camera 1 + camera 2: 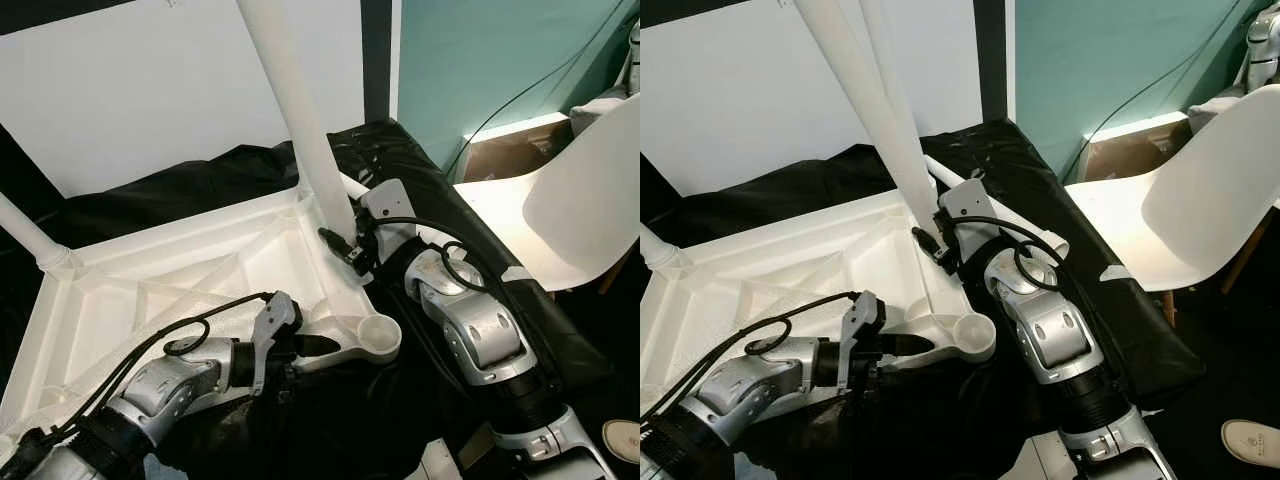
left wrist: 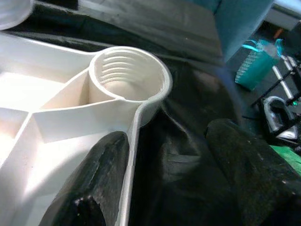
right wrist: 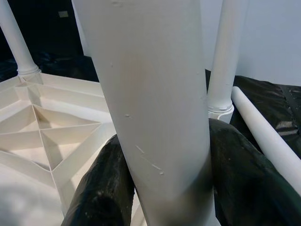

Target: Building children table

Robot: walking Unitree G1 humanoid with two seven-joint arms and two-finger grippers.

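The white children's table (image 1: 150, 290) lies upside down on a black cloth. Its near right corner has an empty threaded socket (image 1: 378, 335), seen close up as socket (image 2: 127, 75). My right gripper (image 1: 345, 250) is shut on a long white leg (image 1: 300, 110), held tilted with its lower end over the rim just behind that socket; black fingers (image 3: 101, 188) press both sides of the leg (image 3: 155, 108). My left gripper (image 1: 315, 345) is open and straddles the table's rim beside the socket, one finger (image 2: 94, 183) inside the frame and the other on the cloth.
One leg (image 1: 30, 235) stands mounted at the far left corner and another (image 3: 225, 52) behind the held one. A loose leg (image 3: 268, 136) lies on the cloth. At the right stand a white chair (image 1: 570, 210) and a cardboard box (image 1: 510, 150).
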